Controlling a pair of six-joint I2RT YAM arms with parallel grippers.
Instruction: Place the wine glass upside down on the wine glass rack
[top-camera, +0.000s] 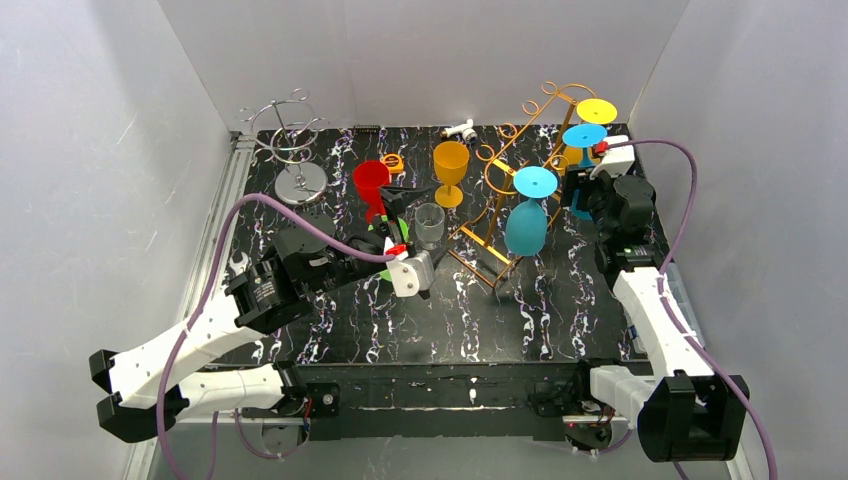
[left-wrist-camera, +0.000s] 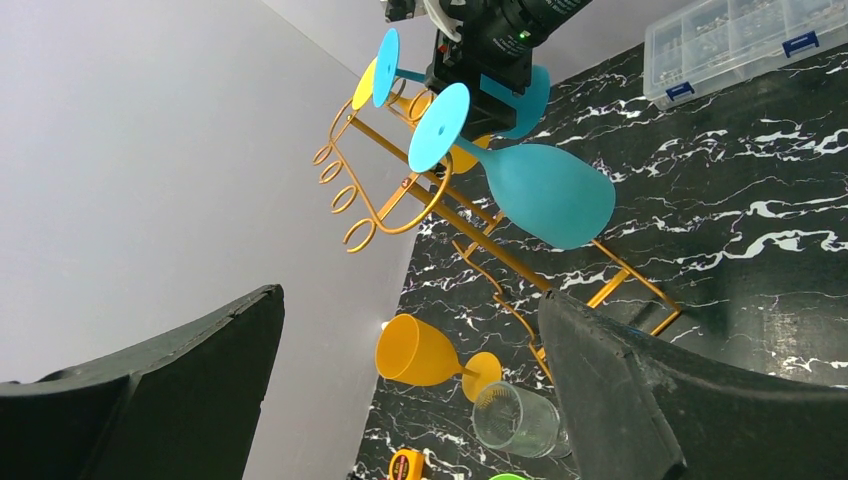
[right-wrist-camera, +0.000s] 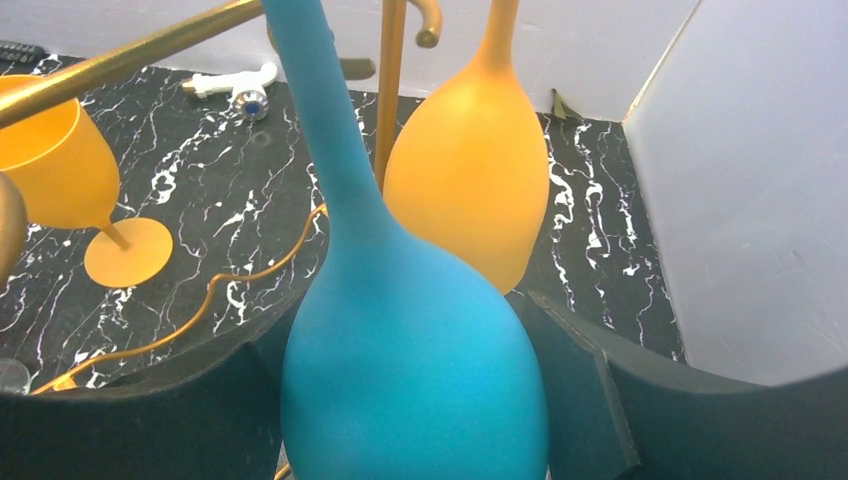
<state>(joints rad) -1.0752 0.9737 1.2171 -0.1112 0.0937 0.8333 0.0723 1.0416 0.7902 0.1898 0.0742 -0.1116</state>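
Near the rack's (right-wrist-camera: 392, 90) far end, right hand (right-wrist-camera: 405, 320) encloses blue glass (right-wrist-camera: 410, 410).

Rim of teal wine glass (right-wrist-camera: 415, 380) cut off below, green object (top-camera: 378, 230) mostly hidden behind left arm (top-camera: 300, 265)

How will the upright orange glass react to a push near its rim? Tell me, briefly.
The orange glass would probably tip rather than slide: a wide bowl sits on a thin stem over a small round foot. On its side it would likely roll in a curve. Its matte, opaque look suggests plastic, so probably light.
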